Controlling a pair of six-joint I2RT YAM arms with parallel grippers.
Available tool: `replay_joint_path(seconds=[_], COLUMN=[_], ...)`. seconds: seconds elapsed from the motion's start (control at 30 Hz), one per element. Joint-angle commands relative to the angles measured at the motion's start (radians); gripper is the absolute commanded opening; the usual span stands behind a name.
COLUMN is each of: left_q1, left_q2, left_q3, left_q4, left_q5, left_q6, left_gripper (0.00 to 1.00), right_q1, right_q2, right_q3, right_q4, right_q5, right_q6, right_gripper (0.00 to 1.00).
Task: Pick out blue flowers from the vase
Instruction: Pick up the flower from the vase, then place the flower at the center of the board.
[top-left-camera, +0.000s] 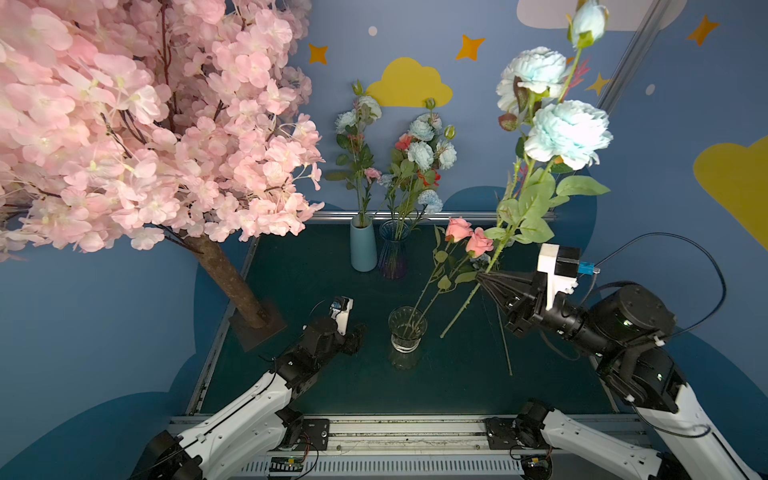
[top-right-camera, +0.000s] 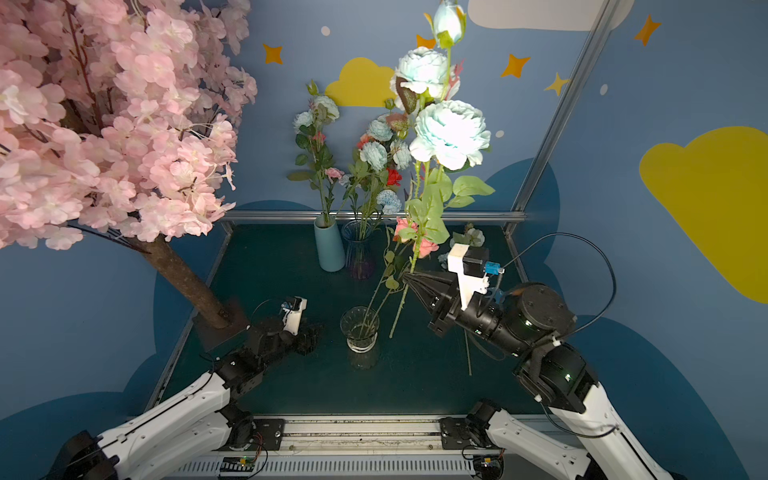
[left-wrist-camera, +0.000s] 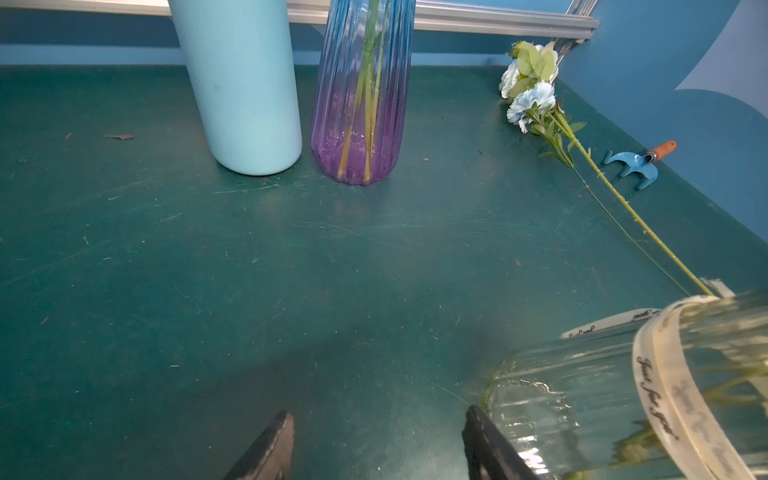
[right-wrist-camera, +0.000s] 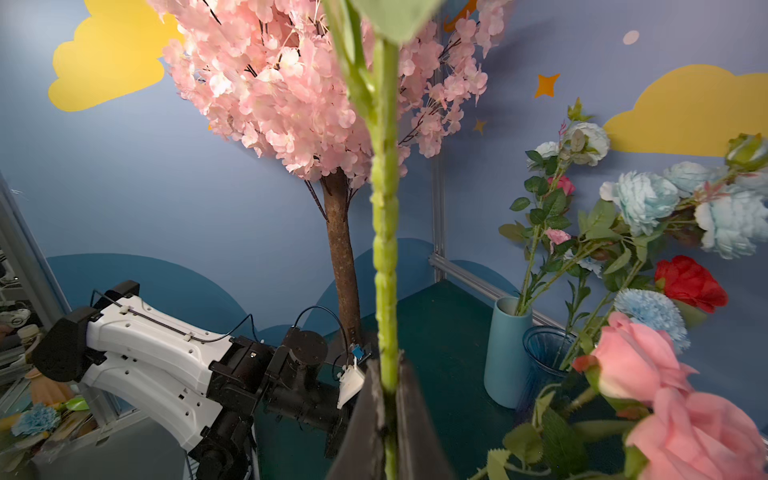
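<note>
The clear glass vase stands mid-table with two pink roses leaning out of it. My right gripper is shut on the green stalk of a blue flower stem, held high and tilted. Its cut end hangs outside the vase, to the right. My left gripper is open and low, with nothing between its fingers. Both of these fingers are clear of the vase wall. More blue flowers lie on the table at the right.
A light blue vase and a purple-blue ribbed glass vase with mixed flowers stand at the back. A pink blossom tree fills the left, its base plate beside my left arm. A small blue rake lies at the right edge.
</note>
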Motion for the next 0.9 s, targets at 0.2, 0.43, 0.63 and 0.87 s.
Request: replay_joint_path(seconds=[0.2,0.43,0.63,0.87], left_q1=[0.017,0.033,0.042,0.048], left_q2=[-0.065,-0.052,-0.026,-0.016], left_q3=[-0.028,-0.026,-0.014,-0.01], left_q4=[0.076,0.079,0.077,0.077], left_q5=[-0.017,0.001,0.017,0.026], left_q6=[-0.039,-0.047,-0.049,-0.051], left_gripper=[0.71,0.71,0.72,0.72], right_q1=[-0.008,-0.01,-0.099,-0.458], right_q2=[-0.141,-0.162,-0.115,-0.01], right_q3=[-0.095,-0.14,-0.179,-0.216], right_q4=[-0.18,-0.213,-0.211,-0.224], right_q5=[0.377,0.678,0.828,0.446], right_q6=[-0.047,-0.106,-0.141,-0.007], right_gripper=[0.0,0.0,0.0,0.0])
